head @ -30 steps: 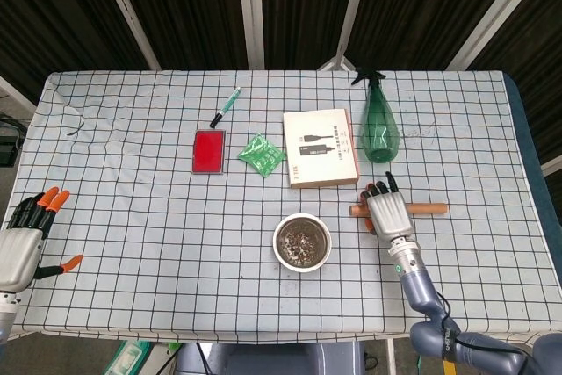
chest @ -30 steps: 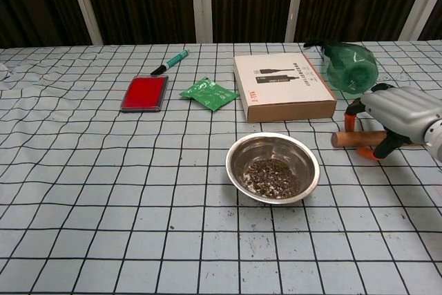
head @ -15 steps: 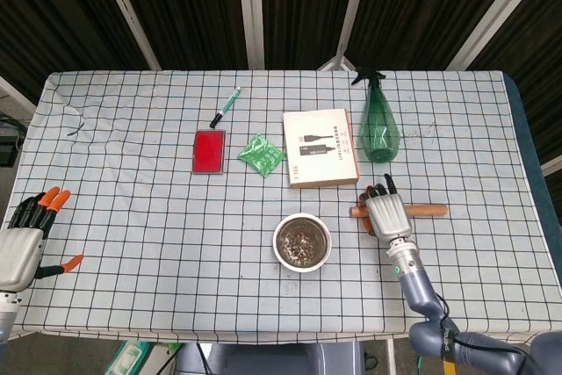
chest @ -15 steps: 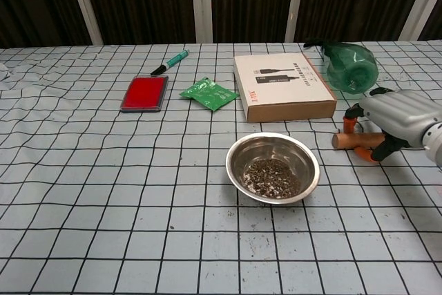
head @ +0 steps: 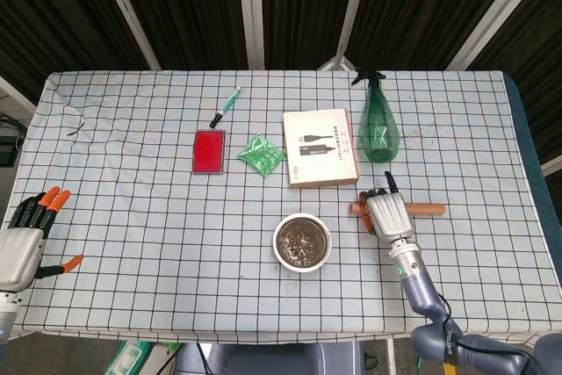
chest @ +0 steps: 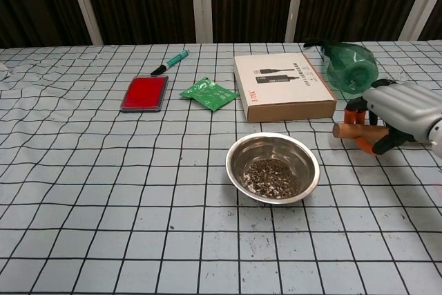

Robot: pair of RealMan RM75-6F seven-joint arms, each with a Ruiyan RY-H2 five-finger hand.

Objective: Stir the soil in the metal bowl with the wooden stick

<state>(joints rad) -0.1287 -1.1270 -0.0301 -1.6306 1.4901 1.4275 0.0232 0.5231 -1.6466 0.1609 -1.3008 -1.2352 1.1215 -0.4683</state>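
Note:
The metal bowl stands near the table's front middle, with dark soil in its bottom. To its right lies the wooden stick, crosswise on the cloth. My right hand is on top of the stick's middle, its orange-tipped fingers curled around it. The stick's left end shows just above the cloth in the chest view. My left hand hangs off the table's left edge with fingers apart, holding nothing.
Behind the bowl lie a flat cardboard box and a green spray bottle on its side, close to my right hand. Further left sit a green packet, a red pad and a green pen.
My right hand's fingers have curled tighter around the stick, and the stick's left end sits slightly higher in the chest view. The left hand has not moved.

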